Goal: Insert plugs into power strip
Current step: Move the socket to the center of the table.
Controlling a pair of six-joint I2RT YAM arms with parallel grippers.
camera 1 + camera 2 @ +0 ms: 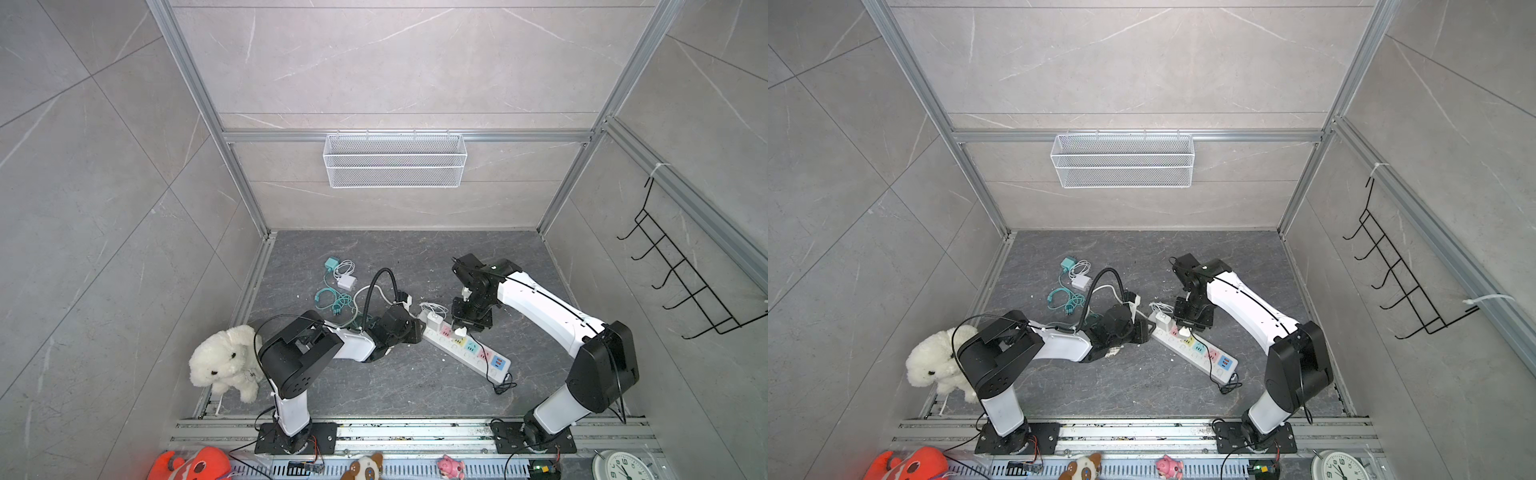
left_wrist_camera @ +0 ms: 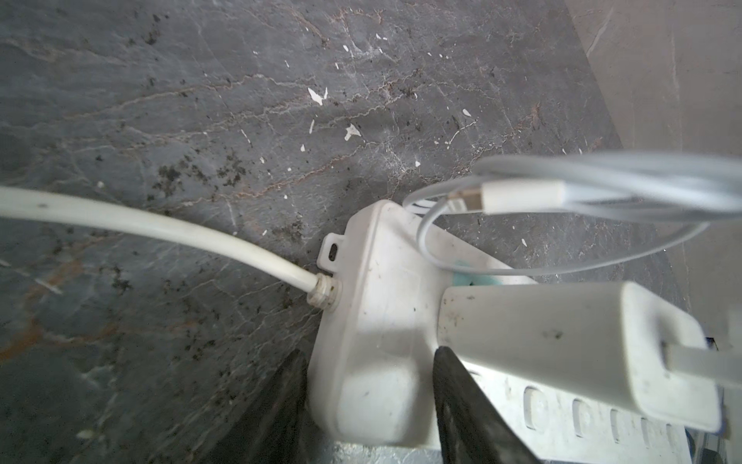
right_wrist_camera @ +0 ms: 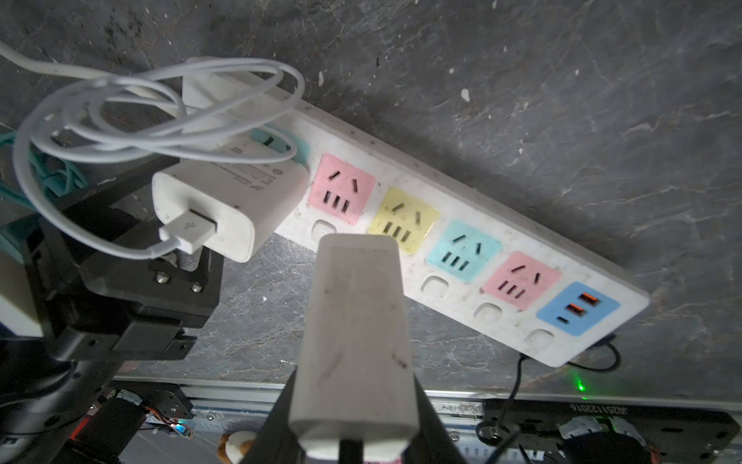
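While one plug [image 3: 229, 201] sits socketed, another hangs gripped.

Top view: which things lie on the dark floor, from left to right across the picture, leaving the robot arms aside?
white plush dog → teal plug → loose white plug → power strip
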